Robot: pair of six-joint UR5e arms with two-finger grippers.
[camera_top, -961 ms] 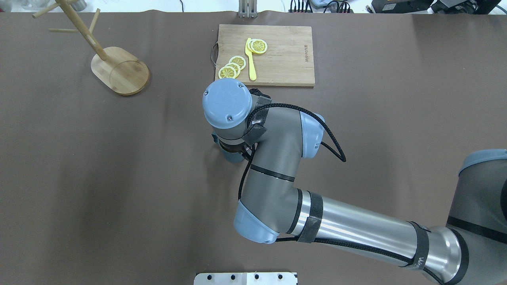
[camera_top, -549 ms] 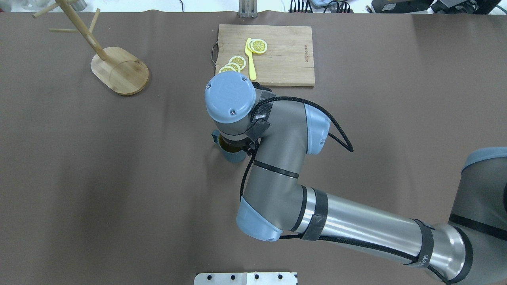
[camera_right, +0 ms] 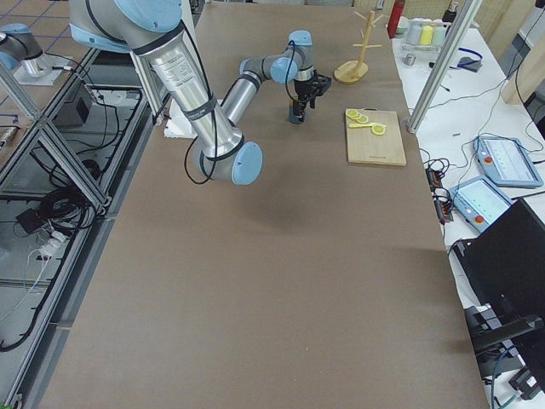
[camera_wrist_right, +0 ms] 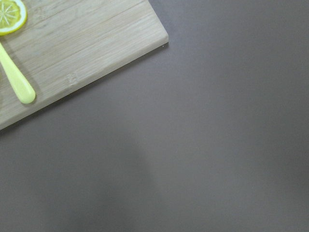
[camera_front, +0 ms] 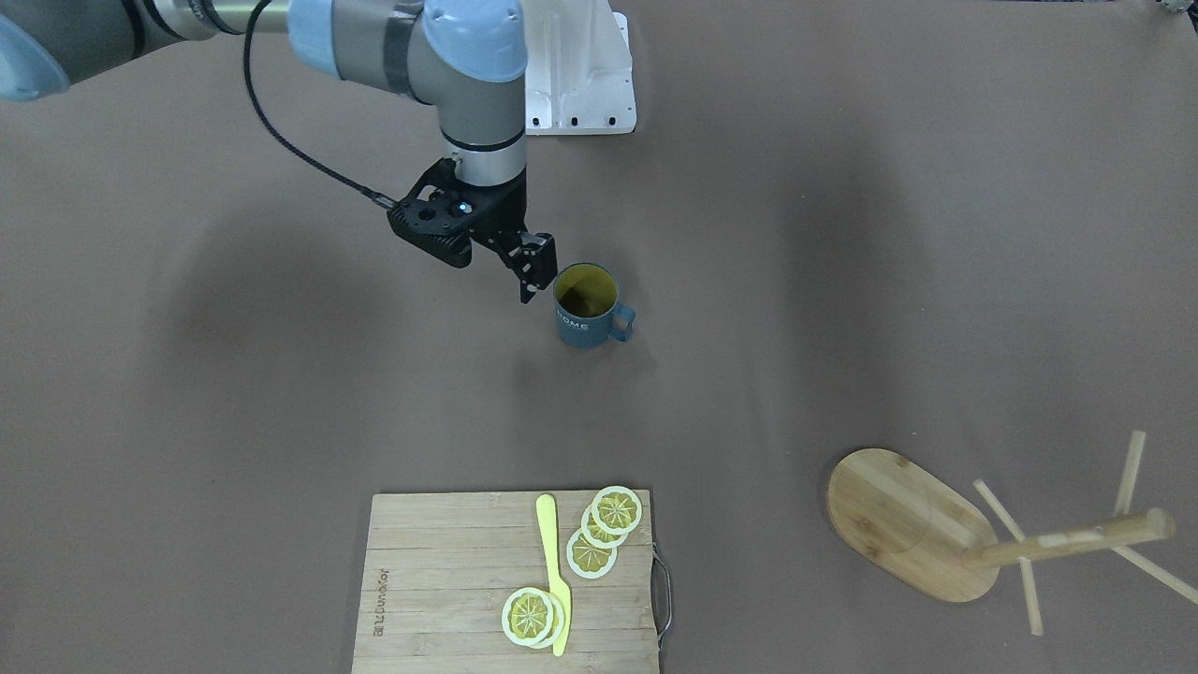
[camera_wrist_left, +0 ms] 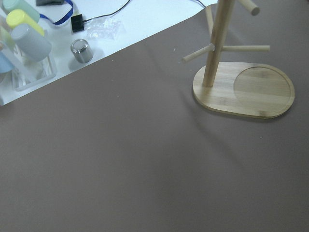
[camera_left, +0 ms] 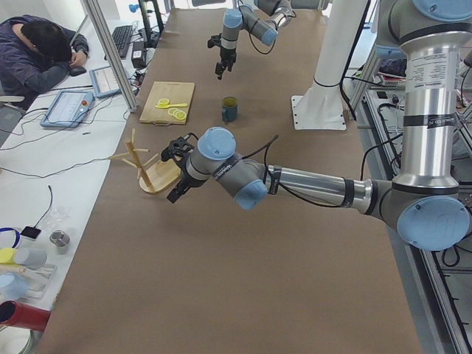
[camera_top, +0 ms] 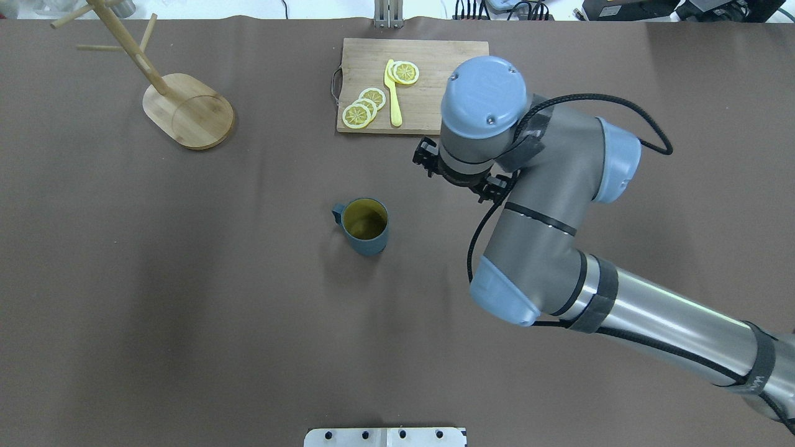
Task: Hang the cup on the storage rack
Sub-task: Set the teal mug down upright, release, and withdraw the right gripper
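Note:
The dark teal cup [camera_top: 365, 228] with a yellow inside stands upright and free mid-table, its handle [camera_top: 337, 213] turned toward the rack's side; it also shows as the cup [camera_front: 587, 309]. My right gripper [camera_front: 533, 271] hangs open and empty higher than the cup and off to its side, tilted, touching nothing. From overhead its wrist [camera_top: 484, 102] hides none of it. The bamboo storage rack [camera_top: 189, 112] stands at the far left, also seen as the rack [camera_front: 903, 520] and the rack [camera_wrist_left: 244, 89]. My left gripper [camera_left: 175, 193] hovers near the rack; it is empty, but I cannot tell whether it is open or closed.
A cutting board [camera_top: 363, 53] with lemon slices [camera_top: 365, 105] and a yellow knife [camera_top: 392, 93] lies at the far middle, close behind my right wrist. A white mounting plate [camera_front: 580, 89] sits at the robot's side. A person [camera_left: 37, 51] leans at a side desk.
My right arm has swung away from above the cup, to the right and toward the board, uncovering it. The cup stays on the table in nearly the same spot.

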